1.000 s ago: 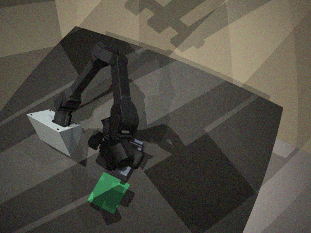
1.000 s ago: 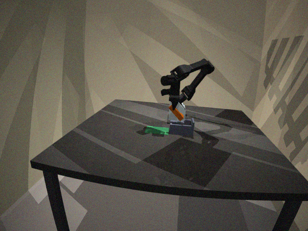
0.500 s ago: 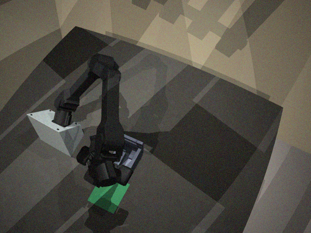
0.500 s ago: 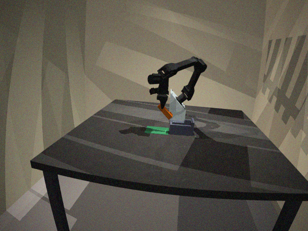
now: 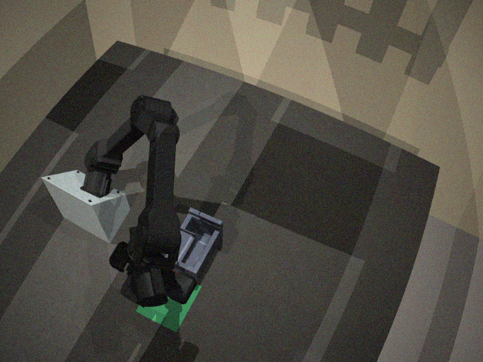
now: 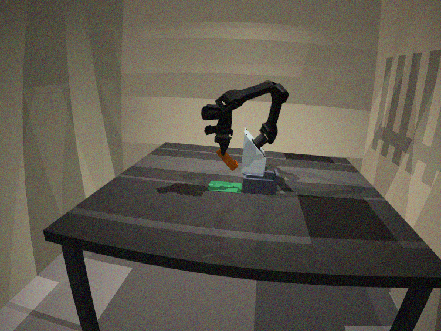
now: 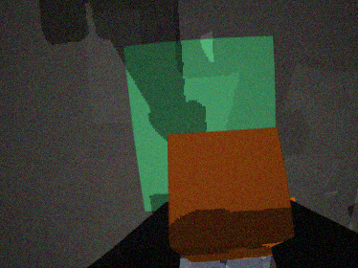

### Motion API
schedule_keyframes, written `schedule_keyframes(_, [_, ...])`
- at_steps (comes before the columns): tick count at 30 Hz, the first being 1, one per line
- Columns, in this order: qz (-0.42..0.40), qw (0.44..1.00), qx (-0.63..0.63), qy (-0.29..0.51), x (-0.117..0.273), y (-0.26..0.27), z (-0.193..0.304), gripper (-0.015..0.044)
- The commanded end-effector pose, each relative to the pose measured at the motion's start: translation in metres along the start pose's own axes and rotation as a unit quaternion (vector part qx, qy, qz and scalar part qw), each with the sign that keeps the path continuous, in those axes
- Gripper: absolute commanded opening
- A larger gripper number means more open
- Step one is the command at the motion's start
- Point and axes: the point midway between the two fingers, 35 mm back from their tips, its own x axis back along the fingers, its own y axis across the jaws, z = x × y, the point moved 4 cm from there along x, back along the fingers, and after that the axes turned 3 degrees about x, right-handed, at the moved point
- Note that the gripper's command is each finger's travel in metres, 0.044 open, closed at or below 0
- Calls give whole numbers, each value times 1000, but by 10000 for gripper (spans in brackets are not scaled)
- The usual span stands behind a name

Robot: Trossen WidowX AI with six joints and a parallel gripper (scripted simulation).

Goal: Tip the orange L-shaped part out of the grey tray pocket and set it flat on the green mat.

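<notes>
With the orange part (image 6: 227, 160) (image 7: 227, 172) out and gripped in our fingers (image 6: 223, 154), we need only level, lower and release it on the green mat (image 5: 173, 314) (image 6: 224, 186) (image 7: 249, 86).

One arm, one orange part (image 6: 227, 160) (image 7: 227, 172), one tray (image 5: 199, 253) (image 6: 259, 185), one mat (image 5: 187, 303) (image 6: 224, 186) (image 7: 256, 83) (and apparently just one table (image 5: 289, 233) (image 6: 183, 213)).

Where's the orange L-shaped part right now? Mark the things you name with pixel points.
In the exterior view, the orange part (image 6: 227, 160) (image 7: 227, 172) hangs tilted from the gripper (image 6: 223, 152) (image 7: 222, 211), above the green mat (image 6: 216, 184) (image 7: 254, 96), left of the white base.
</notes>
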Motion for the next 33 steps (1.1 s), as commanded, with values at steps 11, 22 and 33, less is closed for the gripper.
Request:
schedule_keyframes(11, [0,1000,3,-1,-20,1,-1,0])
schedule_keyframes(22, [0,1000,3,-1,-38,1,-1,0])
schedule_keyframes(33, [0,1000,3,-1,-56,1,-1,0])
